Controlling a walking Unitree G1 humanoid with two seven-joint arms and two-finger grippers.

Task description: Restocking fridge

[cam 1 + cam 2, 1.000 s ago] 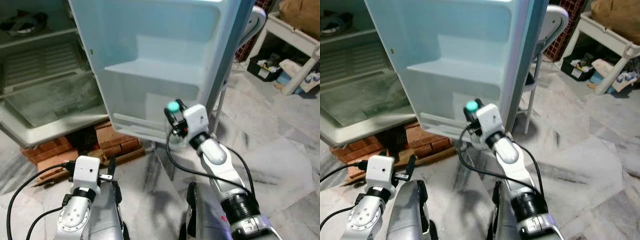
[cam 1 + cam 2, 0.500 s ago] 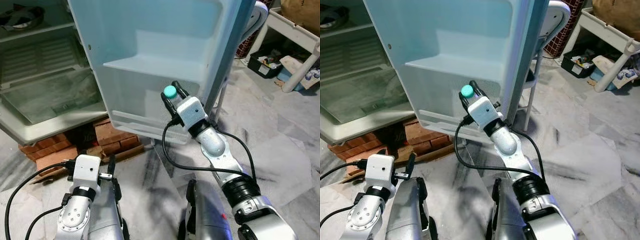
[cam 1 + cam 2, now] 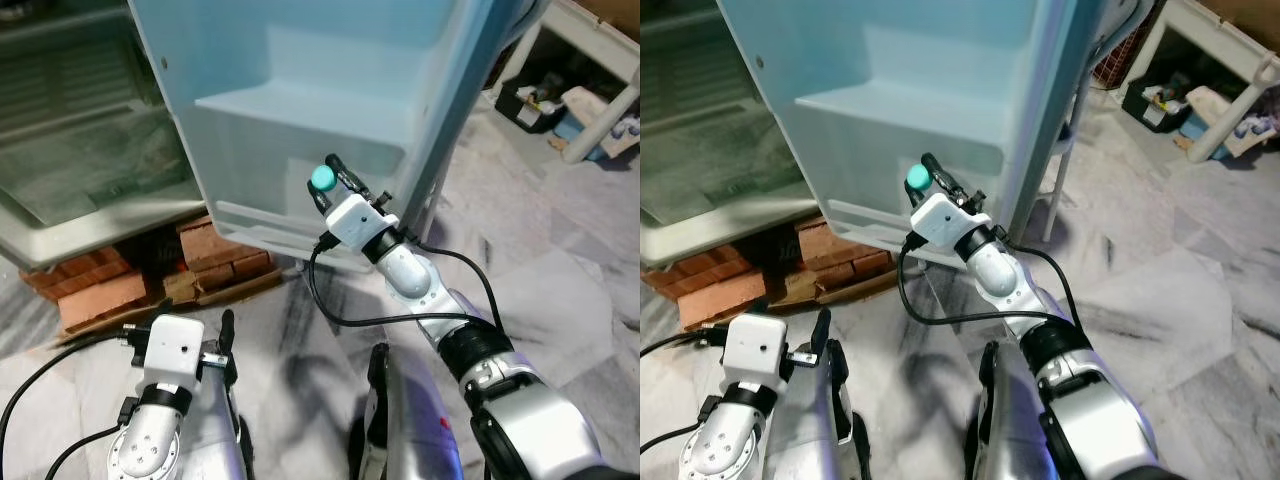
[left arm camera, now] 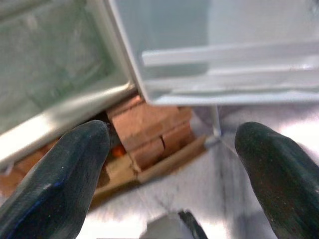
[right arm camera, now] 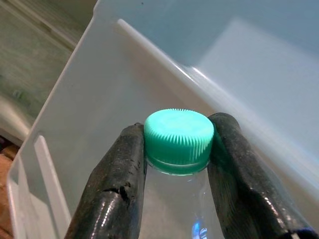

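Right gripper (image 5: 177, 149) clamps the bottle (image 5: 178, 189) just under its teal cap (image 5: 178, 133) — neck grip keeps it upright, probably for the fridge door (image 3: 330, 90) bin it's held against. Left gripper (image 4: 172, 164) wide open (idle, low near the bricks (image 4: 149, 134)).

The right arm (image 3: 440, 310) is stretched forward and up from the torso, elbow bent, with a black cable looped beside it. The right gripper (image 3: 330, 185) is raised at the arm's far end, its jaws clamped on either side of a bottle (image 5: 180, 194) just under its green cap (image 5: 179, 134). The left arm (image 3: 150, 445) is held low and close to the torso, and the left gripper (image 4: 169, 169) is pointed forward with its jaws spread wide apart, nothing between them.
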